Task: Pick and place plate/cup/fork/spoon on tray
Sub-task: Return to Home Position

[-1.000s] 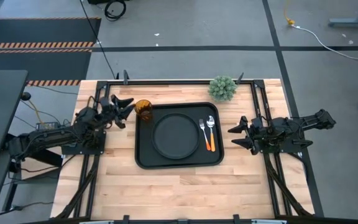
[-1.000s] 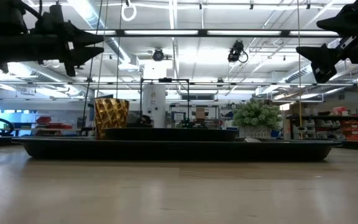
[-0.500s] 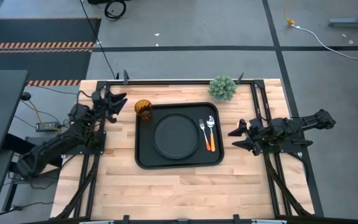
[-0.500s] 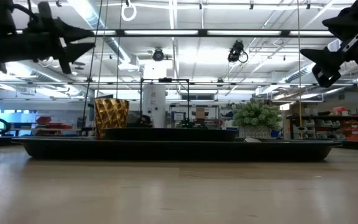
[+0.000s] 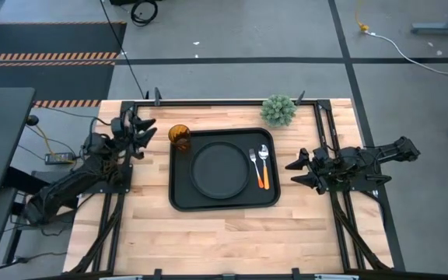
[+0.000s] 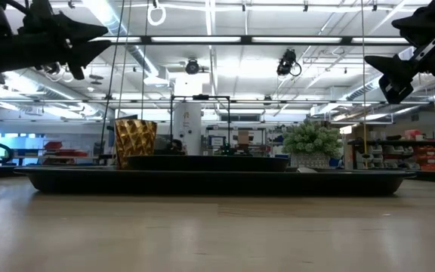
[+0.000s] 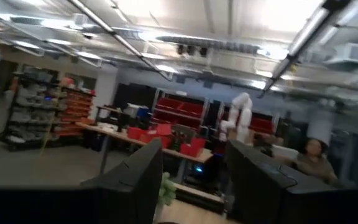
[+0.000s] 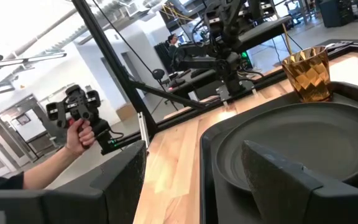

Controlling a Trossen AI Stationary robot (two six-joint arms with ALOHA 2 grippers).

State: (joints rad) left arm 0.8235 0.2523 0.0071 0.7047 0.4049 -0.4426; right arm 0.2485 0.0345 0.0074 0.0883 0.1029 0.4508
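Plate (image 5: 220,169), cup (image 5: 180,137), fork (image 5: 254,166) and spoon (image 5: 264,164) all sit on tray (image 5: 183,196), clear of both parted, empty jaws of left gripper (image 5: 141,129) and right gripper (image 5: 297,172); cup probably light, slippery, best gripped across sidewall.

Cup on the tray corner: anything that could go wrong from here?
The cup stands right at the tray's far-left rim, so a nudge might tip it off. The left gripper, open and empty, hangs close beside it; a careless swing could clip it. The right gripper waits clear of the tray.
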